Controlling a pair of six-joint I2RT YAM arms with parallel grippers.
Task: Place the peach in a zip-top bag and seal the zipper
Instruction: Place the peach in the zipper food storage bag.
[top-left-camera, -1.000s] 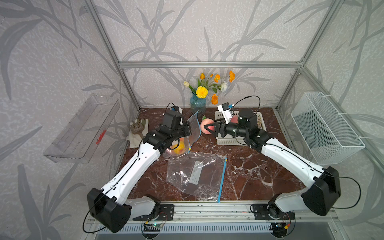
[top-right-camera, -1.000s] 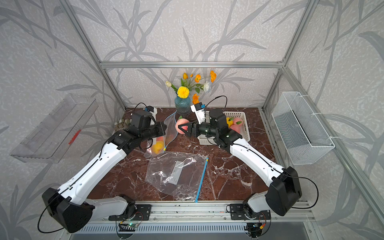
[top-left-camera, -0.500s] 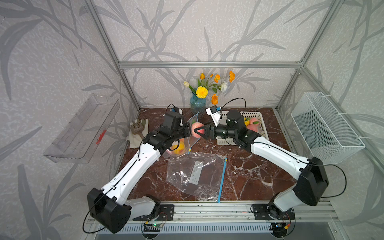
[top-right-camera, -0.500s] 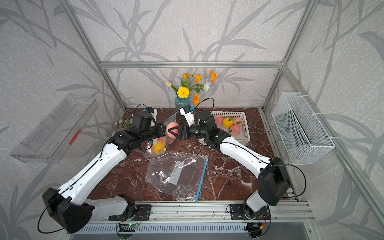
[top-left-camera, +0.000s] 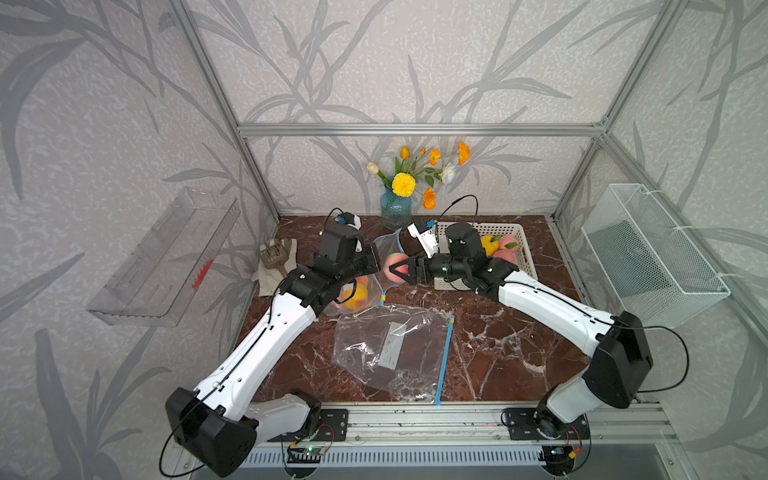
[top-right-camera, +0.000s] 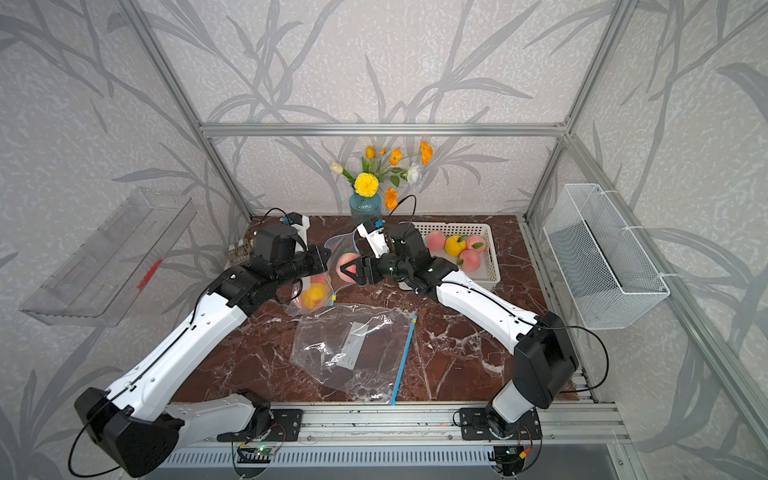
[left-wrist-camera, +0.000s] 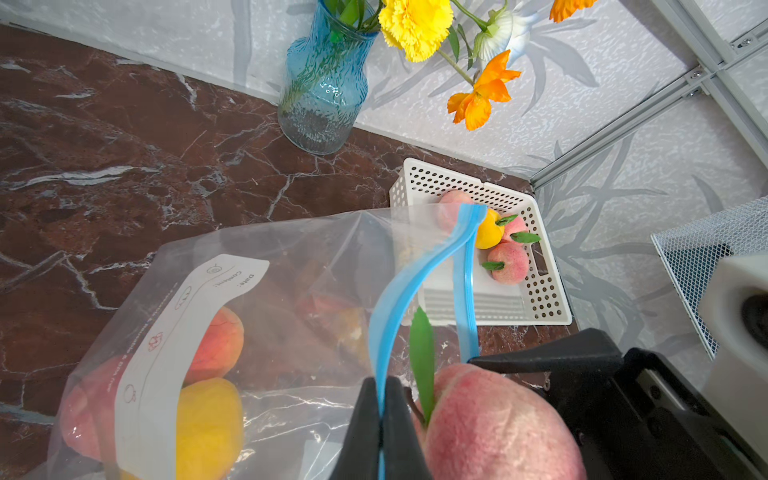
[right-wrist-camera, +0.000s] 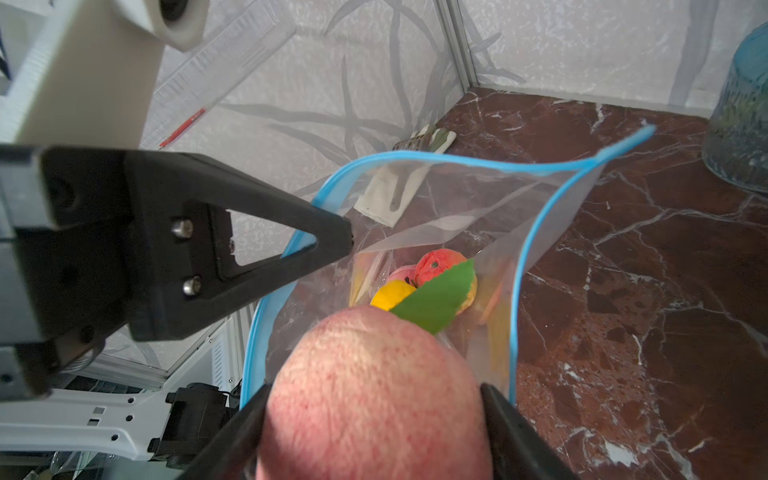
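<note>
At zip-top bag (left-wrist-camera: 291, 270) mouth, right gripper (right-wrist-camera: 374, 415) clamps peach (right-wrist-camera: 374, 374); left gripper (left-wrist-camera: 380, 399) pinched tight on blue zipper (left-wrist-camera: 399, 286) edge.

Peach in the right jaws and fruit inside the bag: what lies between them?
In the right wrist view, only the peach's green leaf and the bag's open mouth.
</note>
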